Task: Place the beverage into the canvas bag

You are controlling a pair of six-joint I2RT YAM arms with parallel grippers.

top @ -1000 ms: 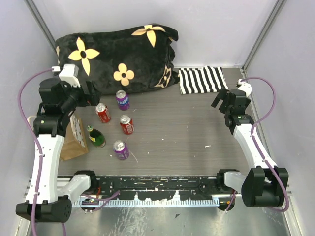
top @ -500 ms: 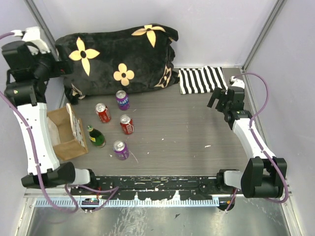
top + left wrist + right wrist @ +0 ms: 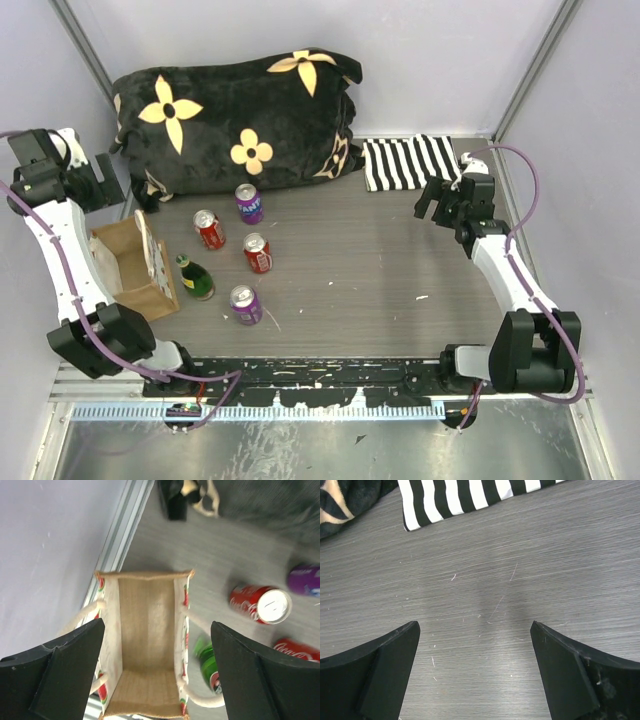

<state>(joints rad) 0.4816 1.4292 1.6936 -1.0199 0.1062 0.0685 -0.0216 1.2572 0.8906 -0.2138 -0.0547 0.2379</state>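
Observation:
The tan canvas bag (image 3: pixel 125 268) stands open at the table's left edge, with cream handles; the left wrist view looks down into its empty inside (image 3: pixel 147 630). Beside it stand a green bottle (image 3: pixel 195 278), two red cans (image 3: pixel 208 229) (image 3: pixel 257 252) and two purple cans (image 3: pixel 248 203) (image 3: pixel 244 304). The left wrist view shows the bottle (image 3: pixel 210 662), a red can (image 3: pixel 260 603) and a purple can (image 3: pixel 305 577). My left gripper (image 3: pixel 98 188) (image 3: pixel 157 630) is open and empty, held above the bag. My right gripper (image 3: pixel 428 203) (image 3: pixel 475 627) is open and empty over bare table at the right.
A black flowered blanket (image 3: pixel 240 115) lies along the back wall. A black-and-white striped cloth (image 3: pixel 410 162) (image 3: pixel 470 500) lies at the back right, just beyond my right gripper. Walls close in the left, back and right sides.
My left arm has swung away from the cans to the far left, rising and then coming down over the bag. The bag now stands open. My right gripper has shifted slightly left.

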